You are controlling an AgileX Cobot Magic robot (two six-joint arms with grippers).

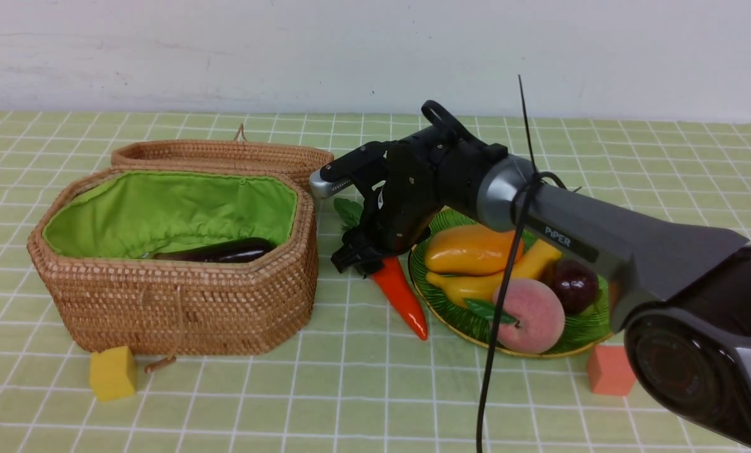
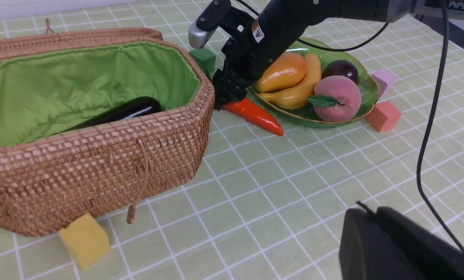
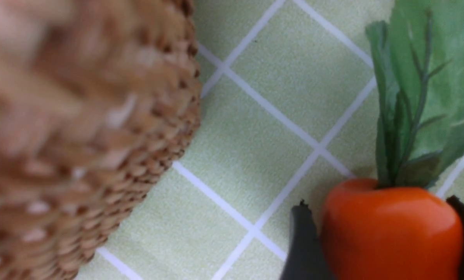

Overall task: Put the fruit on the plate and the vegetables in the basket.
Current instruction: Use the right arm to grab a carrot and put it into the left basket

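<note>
Carrot (image 1: pixel 402 294) top between right gripper (image 3: pixel 379 233) jaws, arm angled down.

Rough woven wicker basket (image 1: pixel 180 302) – matt green cloth lining, glossy carrot (image 1: pixel 404 292), fuzzy peach (image 1: pixel 529 314), perhaps foam cube (image 1: pixel 112 372)

Carrot (image 1: pixel 402 294) lying between basket (image 1: pixel 180 302) wall and plate (image 1: pixel 470 324) rim; basket mouth open above.

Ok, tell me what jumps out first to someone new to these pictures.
The right hand straddles the leafy top of the orange carrot, which lies on the checked cloth between the basket and the plate. The plate is heaped with mango, banana, peach and mangosteen. A dark eggplant lies in the basket's green lining.
</note>
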